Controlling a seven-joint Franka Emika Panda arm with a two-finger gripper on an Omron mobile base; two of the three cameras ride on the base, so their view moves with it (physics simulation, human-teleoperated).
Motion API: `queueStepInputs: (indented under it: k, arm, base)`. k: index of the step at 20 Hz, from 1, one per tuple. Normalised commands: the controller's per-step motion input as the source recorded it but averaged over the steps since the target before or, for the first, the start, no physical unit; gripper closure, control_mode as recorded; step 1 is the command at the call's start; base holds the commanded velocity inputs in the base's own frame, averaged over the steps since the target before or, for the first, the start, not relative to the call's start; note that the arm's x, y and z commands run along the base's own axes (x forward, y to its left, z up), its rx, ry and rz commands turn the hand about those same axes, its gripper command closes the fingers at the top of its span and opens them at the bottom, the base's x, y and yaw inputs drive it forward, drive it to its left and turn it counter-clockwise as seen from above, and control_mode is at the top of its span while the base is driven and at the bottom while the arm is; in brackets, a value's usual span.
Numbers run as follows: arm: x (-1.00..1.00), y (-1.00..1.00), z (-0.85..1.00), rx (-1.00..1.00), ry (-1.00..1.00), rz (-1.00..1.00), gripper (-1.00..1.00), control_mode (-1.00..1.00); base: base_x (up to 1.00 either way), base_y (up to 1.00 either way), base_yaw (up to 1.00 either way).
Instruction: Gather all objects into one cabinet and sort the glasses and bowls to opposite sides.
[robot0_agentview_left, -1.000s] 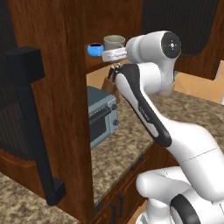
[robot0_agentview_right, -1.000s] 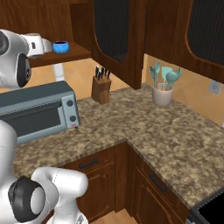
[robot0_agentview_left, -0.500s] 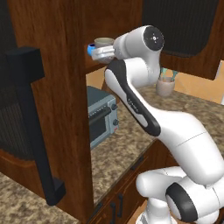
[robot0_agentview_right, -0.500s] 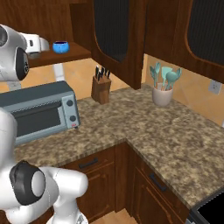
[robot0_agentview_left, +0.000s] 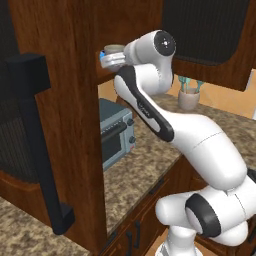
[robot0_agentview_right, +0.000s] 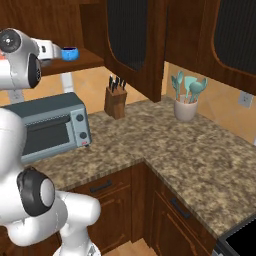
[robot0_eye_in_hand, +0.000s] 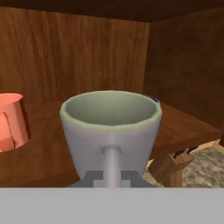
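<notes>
The arm has swung deeper into the cabinet (robot0_agentview_left: 75, 75), its gripper (robot0_eye_in_hand: 112, 177) clamped on the pale cup (robot0_eye_in_hand: 111, 131) (orange cup (robot0_eye_in_hand: 12, 120) beside), so set-down looks near.

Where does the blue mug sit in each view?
Left base view: blue mug, upper centre-left.
Right base view: upper left, on the shelf.
Hand view: seemingly the blue sliver behind the pale cup, at its right rim.
Shared landmark: the shelf it stands on.
</notes>
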Motion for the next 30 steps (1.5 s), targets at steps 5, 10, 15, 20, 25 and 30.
queueStepInputs:
  k: [5, 10, 15, 20, 25, 30]
  arm:
    - [0.27, 0.22, -0.13, 0.0, 0.0, 0.02, 1.0, -1.0]
    - [0.19, 0.45, -0.04, 0.0, 0.0, 0.02, 1.0, -1.0]
    - [0.37, 0.34, -0.07, 0.0, 0.0, 0.0, 1.0, -1.0]
    - [0.51, 0.04, -0.1, 0.0, 0.0, 0.0, 1.0, -1.0]
    - [0.41, 0.02, -0.01, 0.0, 0.0, 0.0, 1.0, -1.0]
    - [0.19, 0.33, 0.0, -0.02, 0.0, 0.0, -1.0, -1.0]
  base:
    - [0.0, 0.0, 0.0]
    - [0.0, 0.0, 0.0]
    - [0.0, 0.0, 0.0]
    - [0.0, 0.0, 0.0]
    - [0.0, 0.0, 0.0]
    - [0.0, 0.0, 0.0]
